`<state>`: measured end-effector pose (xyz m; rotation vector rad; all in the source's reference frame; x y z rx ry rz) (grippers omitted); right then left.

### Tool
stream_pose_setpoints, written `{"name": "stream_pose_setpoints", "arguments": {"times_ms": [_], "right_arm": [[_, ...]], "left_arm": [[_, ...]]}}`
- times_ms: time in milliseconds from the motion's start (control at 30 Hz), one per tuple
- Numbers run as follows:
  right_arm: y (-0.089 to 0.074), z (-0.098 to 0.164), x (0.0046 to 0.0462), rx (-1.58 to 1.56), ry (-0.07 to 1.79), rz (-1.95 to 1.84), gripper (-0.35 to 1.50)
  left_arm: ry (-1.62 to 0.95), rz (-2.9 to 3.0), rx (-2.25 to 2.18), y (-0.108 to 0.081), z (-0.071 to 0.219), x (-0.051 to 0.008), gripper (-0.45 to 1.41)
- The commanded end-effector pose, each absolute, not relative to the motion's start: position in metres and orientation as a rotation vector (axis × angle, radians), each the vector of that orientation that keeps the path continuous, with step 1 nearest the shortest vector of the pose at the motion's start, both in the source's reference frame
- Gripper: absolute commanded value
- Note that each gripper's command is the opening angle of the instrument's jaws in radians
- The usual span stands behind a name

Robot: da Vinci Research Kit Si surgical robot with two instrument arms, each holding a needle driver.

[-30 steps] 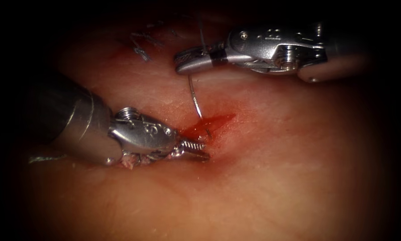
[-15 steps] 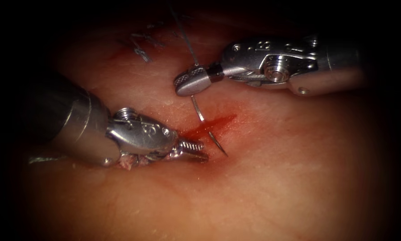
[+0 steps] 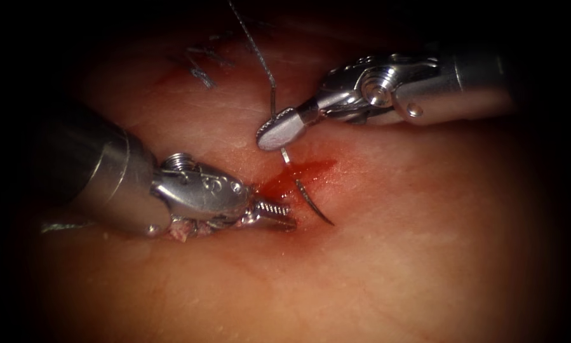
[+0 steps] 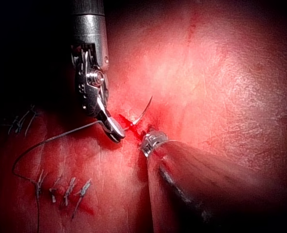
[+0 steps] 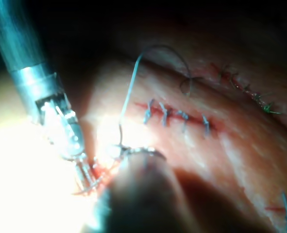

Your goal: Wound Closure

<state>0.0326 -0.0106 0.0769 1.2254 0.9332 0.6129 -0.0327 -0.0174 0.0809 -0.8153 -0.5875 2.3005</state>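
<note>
Right hand [image 3: 279,130] clamped on needle [image 3: 314,204] tail, tip farther out than before; left hand [image 3: 279,213] gripping tissue [image 3: 387,254].

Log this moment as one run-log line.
right gripper: shut on needle near its tail | needle: through tissue at cut, tip out | left gripper: at cut edge, grasp unclear | thread: trails from needle
</note>
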Motion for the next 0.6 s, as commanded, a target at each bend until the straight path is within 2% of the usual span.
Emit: {"name": "stream_pose_setpoints", "arguments": {"times_ms": [33,267,300,367,433,600], "right_arm": [[-0.0113,0.0773,0.0329,1.249,0.914,0.617,-0.35],[-0.014,0.0755,0.0324,1.331,0.877,0.628,-0.35],[-0.0143,0.0753,0.0324,1.328,0.883,0.641,-0.1],[-0.0147,0.0748,0.0326,1.299,0.898,0.671,0.57],[-0.0146,0.0747,0.0328,1.277,0.908,0.697,0.98],[-0.0133,0.076,0.033,1.095,1.055,0.578,1.15]], "left_arm": [[-0.589,2.301,-0.815,-0.0179,0.0814,-0.0331,-0.17],[-0.591,2.3,-0.815,-0.0179,0.0812,-0.0332,-0.19],[-0.591,2.3,-0.815,-0.0179,0.0812,-0.0332,-0.19],[-0.592,2.299,-0.815,-0.0179,0.081,-0.0332,-0.19],[-0.592,2.292,-0.811,-0.0179,0.0807,-0.0333,-0.21],[-0.579,2.327,-0.829,-0.0177,0.0795,-0.0336,-0.19]]}}
